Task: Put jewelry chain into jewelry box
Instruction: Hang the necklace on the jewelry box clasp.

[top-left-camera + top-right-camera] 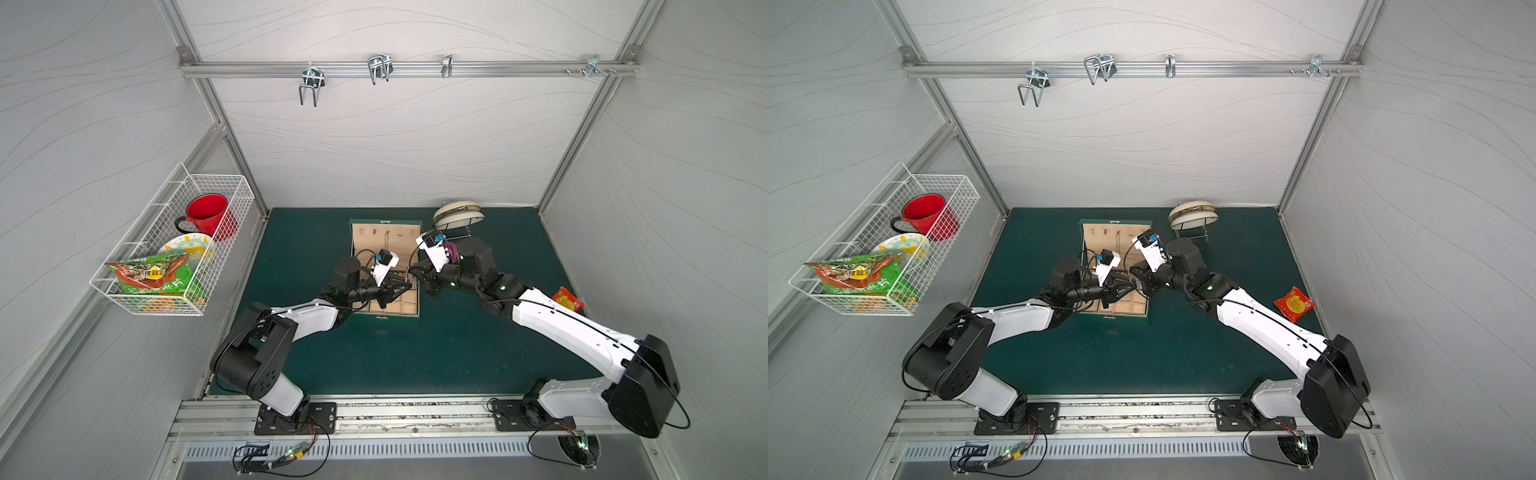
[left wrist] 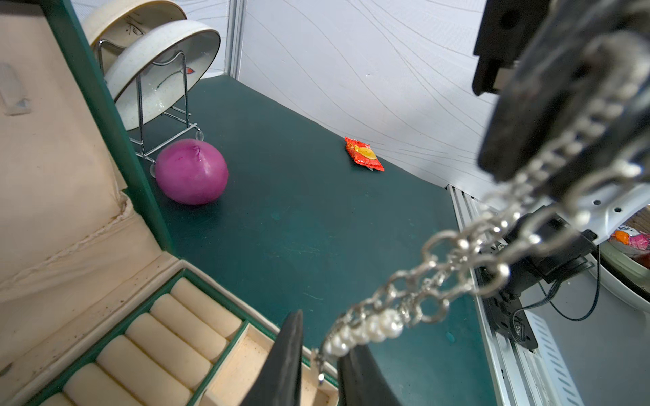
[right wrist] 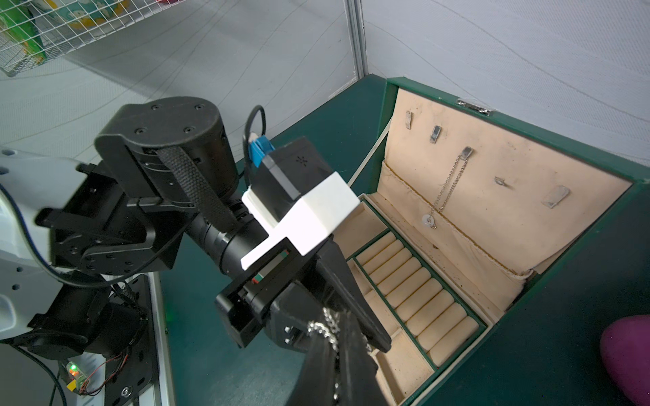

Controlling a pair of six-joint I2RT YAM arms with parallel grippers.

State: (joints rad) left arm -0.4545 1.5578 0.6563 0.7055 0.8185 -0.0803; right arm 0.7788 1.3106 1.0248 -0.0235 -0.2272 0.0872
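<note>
top views: the left tool (image 1: 405, 286) and the right tool (image 1: 415, 276) are seen tip to tip above the right-hand wall of the open jewelry box (image 1: 386, 321). finger contact is to be expected if either is advanced. what is carried between them is too small to be traced.

left wrist view: a drop onto the table (image 2: 316, 218) is likely if the right tool is released before the left jaws have bitten, since most of the jewelry chain (image 2: 439, 270) is strung in the air outside the box wall. it is clamped in the right tool's closed jaws. its pearl-and-tag end hangs between the left tool's jaws, held narrowly apart above a small compartment (image 2: 242, 365).

right wrist view: the links are seen emerging from the closed right jaws, close beside the left tool. a weak pinch may be pulled loose if the tools are drawn apart.
</note>
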